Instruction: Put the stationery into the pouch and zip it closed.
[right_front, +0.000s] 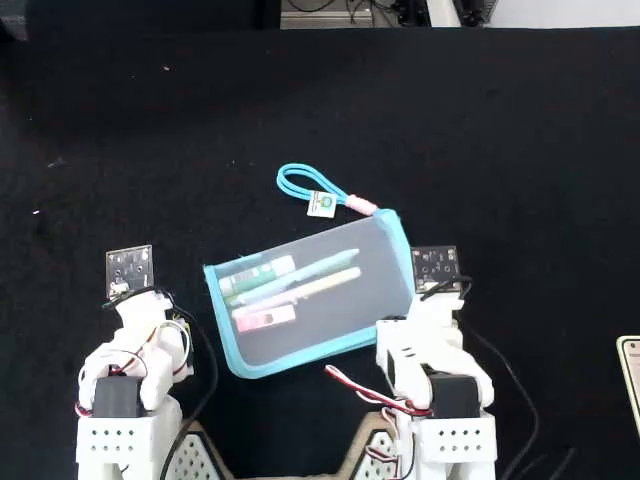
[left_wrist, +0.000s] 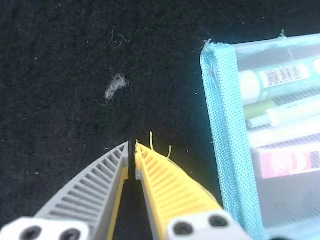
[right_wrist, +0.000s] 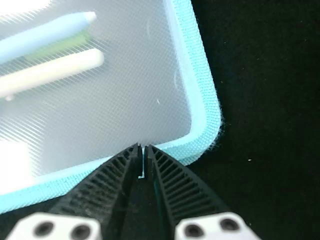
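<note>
The translucent mesh pouch with turquoise fabric trim (right_front: 345, 318) is lying tilted at the centre of the high view on the black cloth worktop (right_front: 470, 130). A green-labelled white marker (right_front: 258, 274), a pale blue pen (right_front: 310, 270), a cream pen (right_front: 305, 289) and a small pink eraser (right_front: 266, 319) are all sitting inside it; a turquoise cord loop (right_front: 298, 184) is trailing from its upper right corner.

The left gripper (left_wrist: 134, 149) is sitting over bare cloth at the lower left of the high view, just beside the pouch's short end, its grey and yellow fingers pressed together on nothing. The right gripper (right_wrist: 141, 150) is sitting at the trim by the pouch's lower right corner, its black fingers nearly touching and likewise gripping nothing.

The filling is looking done; whether the zip is run fully home I cannot tell. So the step in hand is probably confirming the closure. Doing it well is calling for one arm pinning the trim flat while the other is drawing the slider along its track, slowly, without lifting the pouch or shaking the pens loose.
</note>
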